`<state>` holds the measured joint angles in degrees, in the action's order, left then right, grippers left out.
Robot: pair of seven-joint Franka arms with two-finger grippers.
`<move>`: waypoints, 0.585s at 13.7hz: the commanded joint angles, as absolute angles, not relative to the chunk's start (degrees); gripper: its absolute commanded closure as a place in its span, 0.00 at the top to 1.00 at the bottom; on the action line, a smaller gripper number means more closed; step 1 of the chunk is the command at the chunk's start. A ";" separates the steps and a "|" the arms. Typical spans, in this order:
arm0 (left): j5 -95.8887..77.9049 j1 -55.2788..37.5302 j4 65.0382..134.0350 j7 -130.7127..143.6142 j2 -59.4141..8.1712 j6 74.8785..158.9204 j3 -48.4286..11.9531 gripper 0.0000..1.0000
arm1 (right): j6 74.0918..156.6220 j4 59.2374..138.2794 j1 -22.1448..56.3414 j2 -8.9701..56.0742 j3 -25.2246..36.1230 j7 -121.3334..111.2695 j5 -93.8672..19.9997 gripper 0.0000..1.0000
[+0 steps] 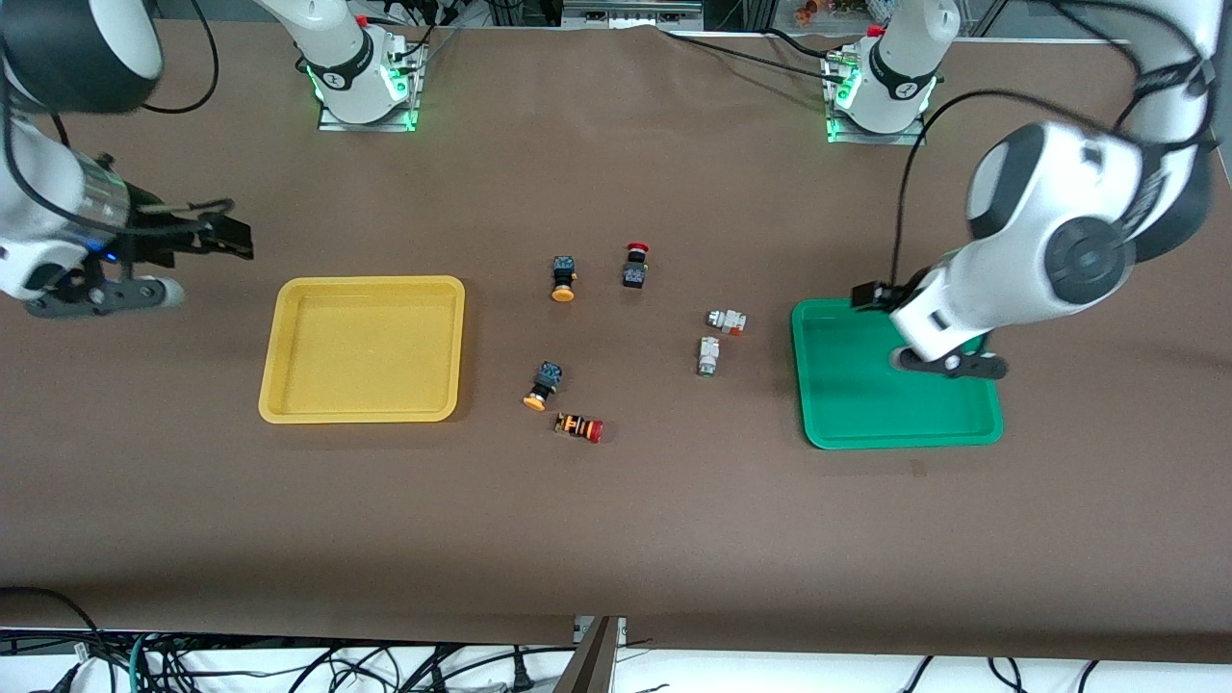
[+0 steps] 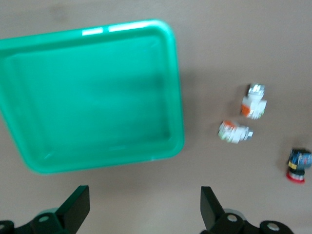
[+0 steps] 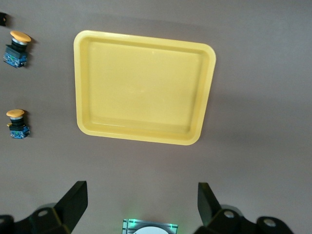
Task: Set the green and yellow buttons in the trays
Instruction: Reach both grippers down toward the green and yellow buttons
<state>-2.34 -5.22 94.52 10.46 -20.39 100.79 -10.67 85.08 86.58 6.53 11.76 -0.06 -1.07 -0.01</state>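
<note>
The yellow tray [image 1: 361,348] lies empty toward the right arm's end, and the green tray [image 1: 866,409] lies empty toward the left arm's end. Two black-bodied buttons with orange-yellow caps [image 1: 564,277] [image 1: 542,385] lie between the trays. Two white-bodied buttons [image 1: 727,321] [image 1: 709,355] lie on their sides beside the green tray. My left gripper [image 1: 871,295] is open and empty, up over the green tray's [image 2: 175,73] rim. My right gripper [image 1: 226,236] is open and empty, up beside the yellow tray [image 3: 141,136]. The right wrist view shows both yellow-capped buttons [image 3: 17,48] [image 3: 17,124].
A black-bodied red-capped switch [image 1: 635,265] stands beside the farther yellow-capped button. An orange-striped red-capped switch [image 1: 578,426] lies next to the nearer one. The left wrist view shows both white buttons [image 2: 253,102] [image 2: 234,131] and the red-capped switch [image 2: 298,166].
</note>
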 commanded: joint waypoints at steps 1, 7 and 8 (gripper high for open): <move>-3.08 -11.14 91.58 18.16 -26.52 106.75 -10.28 1.00 | 88.22 86.22 10.70 15.98 -0.18 -0.18 -1.57 1.00; -2.82 -20.29 92.02 22.05 -38.04 120.39 -10.20 1.00 | 98.86 87.45 25.82 26.27 -0.18 24.23 -4.04 1.00; -2.64 -21.17 92.28 23.28 -39.54 122.41 -10.20 1.00 | 101.05 89.02 27.67 26.80 -0.18 25.48 -5.35 1.00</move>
